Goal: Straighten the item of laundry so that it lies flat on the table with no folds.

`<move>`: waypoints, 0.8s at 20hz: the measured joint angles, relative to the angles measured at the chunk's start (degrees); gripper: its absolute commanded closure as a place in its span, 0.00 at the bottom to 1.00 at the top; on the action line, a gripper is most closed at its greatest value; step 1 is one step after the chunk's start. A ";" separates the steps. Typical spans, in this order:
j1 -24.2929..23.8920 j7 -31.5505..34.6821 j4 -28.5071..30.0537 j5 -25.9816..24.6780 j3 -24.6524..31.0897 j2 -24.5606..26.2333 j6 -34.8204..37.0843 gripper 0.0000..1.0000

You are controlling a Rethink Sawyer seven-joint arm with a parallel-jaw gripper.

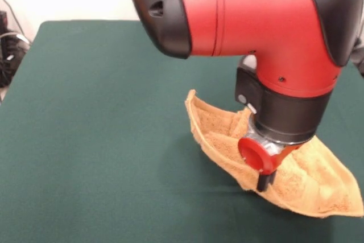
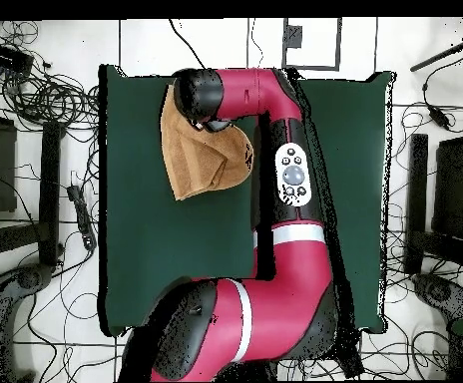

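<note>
Hand (image 1: 265,179) low over the orange-tan terry towel (image 1: 318,180), fingertip touching cloth; gripper closed. Towel crumpled, edge raised, near the dark green felt tabletop's (image 1: 102,140) front-right corner.

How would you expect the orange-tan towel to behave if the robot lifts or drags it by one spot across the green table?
The towel is probably floppy: it already lies creased, with one edge curling up beside the tool. It looks light and thin, so a lift would likely leave it drooping. Its terry pile may catch on the felt-like table, so it could bunch rather than slide.
</note>
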 measured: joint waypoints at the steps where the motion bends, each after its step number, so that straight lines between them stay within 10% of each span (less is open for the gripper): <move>1: -0.01 0.00 0.58 0.14 -0.02 -0.24 -0.39 1.00; 16: -0.09 0.13 14.71 5.36 -2.93 -6.34 -13.88 1.00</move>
